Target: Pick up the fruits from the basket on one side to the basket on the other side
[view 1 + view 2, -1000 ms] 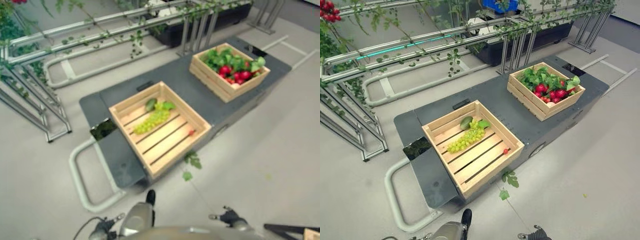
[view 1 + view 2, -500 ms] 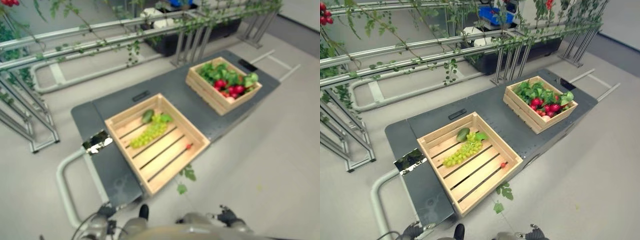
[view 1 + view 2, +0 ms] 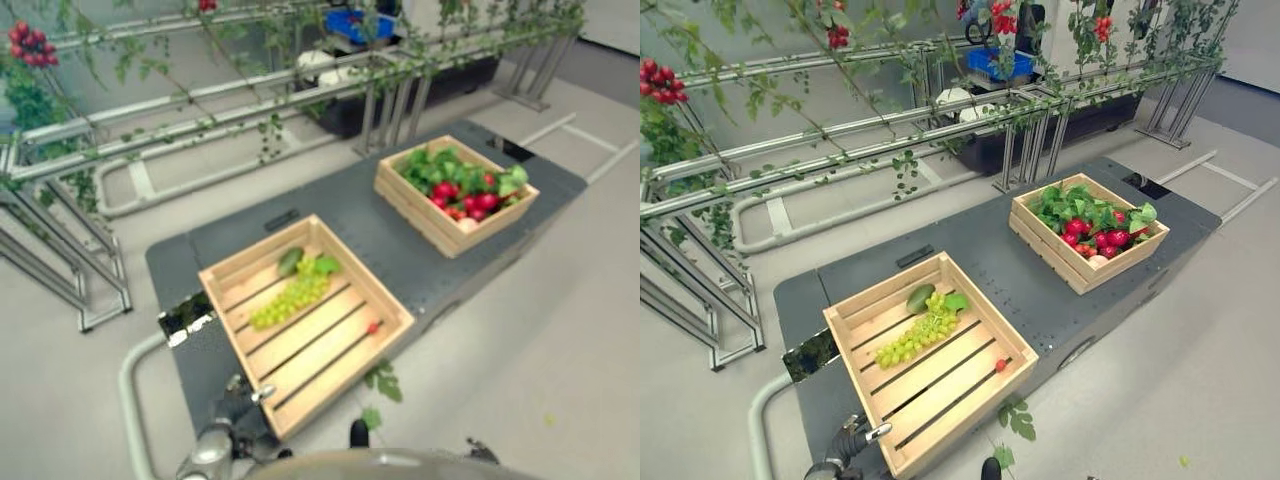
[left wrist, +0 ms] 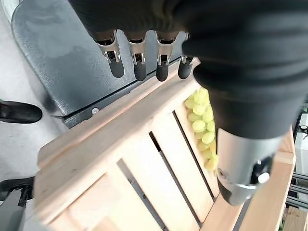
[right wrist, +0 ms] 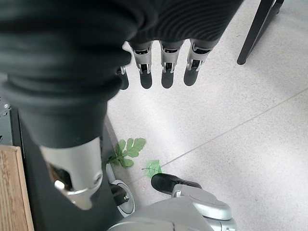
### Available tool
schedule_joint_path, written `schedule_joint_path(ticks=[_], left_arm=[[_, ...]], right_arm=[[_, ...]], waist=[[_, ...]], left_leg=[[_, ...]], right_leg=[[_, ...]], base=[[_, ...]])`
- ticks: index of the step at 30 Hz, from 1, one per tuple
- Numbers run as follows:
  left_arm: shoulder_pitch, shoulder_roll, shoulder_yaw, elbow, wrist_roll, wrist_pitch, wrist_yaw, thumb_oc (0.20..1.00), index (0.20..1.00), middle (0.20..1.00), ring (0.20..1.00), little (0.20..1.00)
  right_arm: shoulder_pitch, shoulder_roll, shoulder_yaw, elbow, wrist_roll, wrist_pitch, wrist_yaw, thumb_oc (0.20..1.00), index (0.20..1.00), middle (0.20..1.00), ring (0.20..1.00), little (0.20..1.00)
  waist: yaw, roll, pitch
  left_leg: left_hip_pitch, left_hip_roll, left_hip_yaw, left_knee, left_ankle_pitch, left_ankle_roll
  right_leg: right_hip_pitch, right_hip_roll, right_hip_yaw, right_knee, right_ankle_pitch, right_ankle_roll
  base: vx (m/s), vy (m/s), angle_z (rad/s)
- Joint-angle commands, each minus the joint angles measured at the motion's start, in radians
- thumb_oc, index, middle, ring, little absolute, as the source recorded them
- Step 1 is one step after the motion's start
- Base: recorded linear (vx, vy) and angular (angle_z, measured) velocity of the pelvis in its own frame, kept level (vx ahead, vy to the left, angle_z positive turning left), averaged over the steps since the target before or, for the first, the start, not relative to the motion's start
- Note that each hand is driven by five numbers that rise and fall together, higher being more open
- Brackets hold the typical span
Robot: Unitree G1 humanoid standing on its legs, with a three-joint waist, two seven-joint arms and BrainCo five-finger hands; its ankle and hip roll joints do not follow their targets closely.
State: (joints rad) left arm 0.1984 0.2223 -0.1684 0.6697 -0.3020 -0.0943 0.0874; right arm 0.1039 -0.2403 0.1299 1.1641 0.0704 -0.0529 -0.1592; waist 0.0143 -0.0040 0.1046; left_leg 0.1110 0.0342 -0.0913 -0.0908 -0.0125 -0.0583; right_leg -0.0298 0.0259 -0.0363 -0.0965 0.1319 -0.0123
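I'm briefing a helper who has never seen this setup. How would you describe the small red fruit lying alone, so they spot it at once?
Find the long dark grey platform with two wooden crates; take the nearer, mostly bare crate, not the far crate packed with leaves and red fruit. On its slats a bunch of green grapes lies toward the back. The small red fruit sits alone near the front right corner, the one red thing there.

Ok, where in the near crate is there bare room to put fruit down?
In the near pale wooden slatted crate, the slats between the green grape bunch and the small red fruit are bare. The far corner, with the grapes and leaves, is crowded.
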Motion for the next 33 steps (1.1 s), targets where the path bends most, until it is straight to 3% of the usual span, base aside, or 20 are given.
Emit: schedule_joint_path(ticks=[1, 6, 22, 28, 33], left_arm=[[0.014, 0.029, 0.045, -0.109, -0.064, -0.055, -0.015, 1.000, 1.000, 1.000, 1.000, 1.000], [0.083, 0.044, 0.077, -0.260, -0.118, -0.085, -0.039, 1.000, 1.000, 1.000, 1.000, 1.000], [0.156, 0.076, 0.215, -0.718, -0.215, -0.076, -0.046, 1.000, 1.000, 1.000, 1.000, 1.000], [0.123, 0.092, 0.247, -0.786, -0.183, -0.089, -0.008, 1.000, 1.000, 1.000, 1.000, 1.000], [-0.019, 0.189, 0.230, -0.756, -0.103, -0.074, 0.017, 1.000, 1.000, 1.000, 1.000, 1.000]], right_arm=[[-0.032, -0.021, 0.005, -0.022, 0.013, -0.013, -0.001, 1.000, 1.000, 1.000, 1.000, 1.000], [-0.020, -0.022, -0.005, -0.022, 0.016, -0.021, 0.005, 1.000, 1.000, 1.000, 1.000, 1.000], [0.002, -0.020, -0.003, -0.004, 0.000, -0.004, 0.038, 1.000, 1.000, 1.000, 1.000, 1.000], [-0.007, -0.024, 0.000, -0.005, 0.001, -0.002, 0.037, 1.000, 1.000, 1.000, 1.000, 1.000], [-0.038, -0.041, 0.016, -0.009, -0.010, 0.003, 0.040, 1.000, 1.000, 1.000, 1.000, 1.000]], waist=[[-0.001, -0.024, -0.001], [0.007, -0.021, -0.002], [0.011, -0.008, 0.003], [0.008, -0.002, 0.015], [-0.009, 0.015, 0.028]], left_leg=[[-0.067, -0.079, -0.046, 0.022, -0.032, 0.032], [-0.056, -0.078, -0.047, 0.019, -0.038, 0.031], [-0.028, -0.069, -0.049, 0.006, -0.054, 0.029], [-0.027, -0.067, -0.046, 0.007, -0.057, 0.028], [-0.030, -0.067, -0.038, 0.006, -0.059, 0.026]], right_leg=[[0.070, -0.039, 0.007, 0.009, -0.163, 0.112], [0.084, -0.039, 0.007, 0.009, -0.174, 0.111], [0.108, -0.038, 0.006, 0.009, -0.191, 0.109], [0.107, -0.037, 0.010, 0.009, -0.191, 0.107], [0.102, -0.040, 0.019, 0.009, -0.189, 0.108]], base=[[0.03, -0.016, 0.02], [0.00, 0.000, 0.00], [0.00, 0.000, 0.00], [0.00, 0.000, 0.00], [0.00, 0.000, 0.00]])
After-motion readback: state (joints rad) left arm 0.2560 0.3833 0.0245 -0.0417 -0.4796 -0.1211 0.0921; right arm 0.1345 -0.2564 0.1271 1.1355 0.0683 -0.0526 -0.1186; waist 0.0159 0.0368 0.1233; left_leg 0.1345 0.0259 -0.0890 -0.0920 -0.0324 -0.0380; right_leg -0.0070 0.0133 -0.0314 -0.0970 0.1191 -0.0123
